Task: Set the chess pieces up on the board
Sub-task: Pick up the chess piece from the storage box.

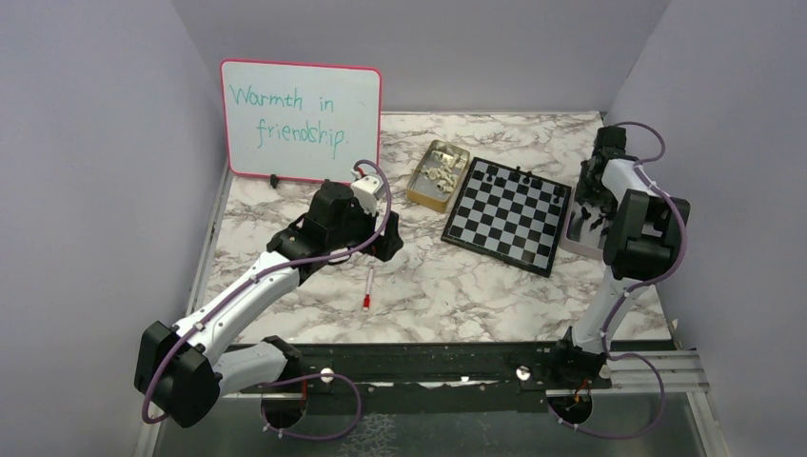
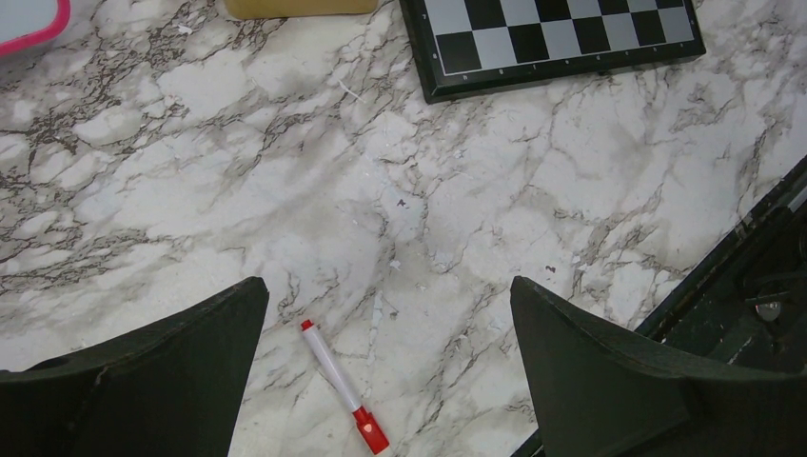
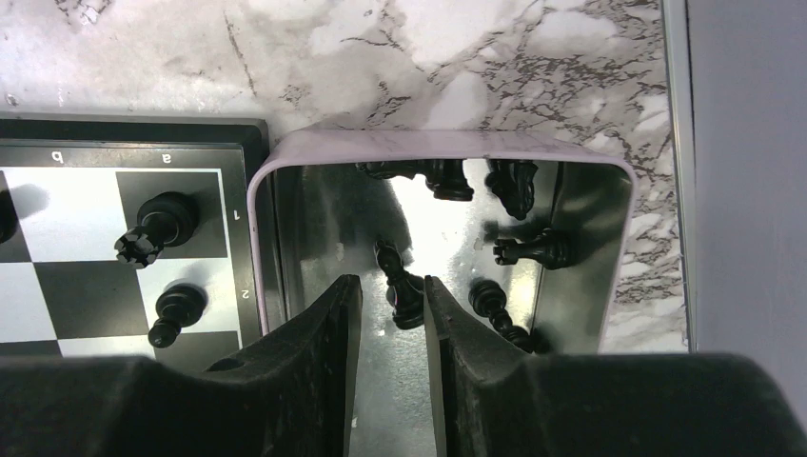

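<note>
While the whiteboard (image 1: pixel 301 120) reads "Warmth in friendship.", the left gripper (image 2: pixel 388 286) gapes.
Right gripper (image 3: pixel 391 283), jaws parted, straddles a black piece (image 3: pixel 407 300) in the pink tin (image 3: pixel 438 145) beside the board (image 1: pixel 507 214); cream pieces (image 1: pixel 440 171) fill a gold tin (image 1: pixel 428 198).

Wide-spread left gripper (image 2: pixel 388 290), red-capped marker (image 2: pixel 343 388), board (image 2: pixel 561 38) corner

- Left arm (image 1: pixel 238 290): white tapered links, black boxy joint housings, lilac cable (image 1: pixel 387 195) looped alongside.
- Right arm (image 1: pixel 609 286): same white-and-black build, same lilac cabling.
- Left gripper (image 2: pixel 388 290): fingers (image 2: pixel 162 371) matte black, broad wedges.
- Right gripper (image 3: pixel 392 281): matte black fingers, rounded tips.
- Base rail (image 1: pixel 428 367): black, silver screws (image 1: pixel 326 375).
</note>
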Robot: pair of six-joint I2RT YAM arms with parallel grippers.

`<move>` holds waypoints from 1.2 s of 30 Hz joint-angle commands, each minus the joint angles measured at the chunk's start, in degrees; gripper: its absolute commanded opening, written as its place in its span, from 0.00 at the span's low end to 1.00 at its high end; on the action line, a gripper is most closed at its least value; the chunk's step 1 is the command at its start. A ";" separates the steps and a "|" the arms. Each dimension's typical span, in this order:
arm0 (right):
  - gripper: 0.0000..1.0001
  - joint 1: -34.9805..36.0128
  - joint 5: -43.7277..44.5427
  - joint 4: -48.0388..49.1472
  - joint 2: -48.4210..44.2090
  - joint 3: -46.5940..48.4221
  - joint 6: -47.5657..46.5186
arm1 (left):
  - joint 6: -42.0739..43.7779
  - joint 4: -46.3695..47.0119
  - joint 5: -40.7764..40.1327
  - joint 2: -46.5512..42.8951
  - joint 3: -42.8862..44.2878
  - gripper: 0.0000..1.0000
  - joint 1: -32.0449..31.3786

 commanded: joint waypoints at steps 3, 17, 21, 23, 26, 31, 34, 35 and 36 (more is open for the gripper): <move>0.34 -0.75 -1.92 -3.74 2.76 3.32 -2.33 | 0.34 -0.04 -0.86 -0.41 0.05 0.99 -0.41; 0.29 -1.16 -2.15 -7.51 6.92 5.92 -3.46 | 0.45 -0.04 -1.36 -0.50 -0.04 0.99 -0.41; 0.26 -1.17 -2.44 -7.72 7.33 5.90 -3.63 | 0.36 -0.04 -1.40 -0.72 -0.10 0.98 -0.41; 0.23 -1.16 -2.03 -7.99 7.62 6.01 -3.66 | 0.36 -0.04 -1.47 -0.86 -0.10 0.97 -0.41; 0.14 -1.21 -1.67 -8.23 7.57 6.13 -3.09 | 0.36 -0.02 -1.53 -0.84 -0.04 0.96 -0.41; 0.10 -1.10 -0.30 -8.28 3.94 4.65 -0.35 | 0.14 0.14 -1.71 -1.23 -0.13 0.95 -0.41; 0.07 -1.07 1.03 -8.58 0.98 4.18 1.92 | -0.26 0.23 -2.14 -1.23 -0.13 0.94 -0.41; 0.07 -1.10 1.61 -8.61 -0.11 3.87 2.47 | -0.52 0.29 -2.36 -1.24 -0.13 0.94 -0.39; 0.07 -1.09 2.09 -8.60 -1.31 3.52 3.04 | -0.78 0.38 -2.51 -1.31 -0.13 0.93 -0.39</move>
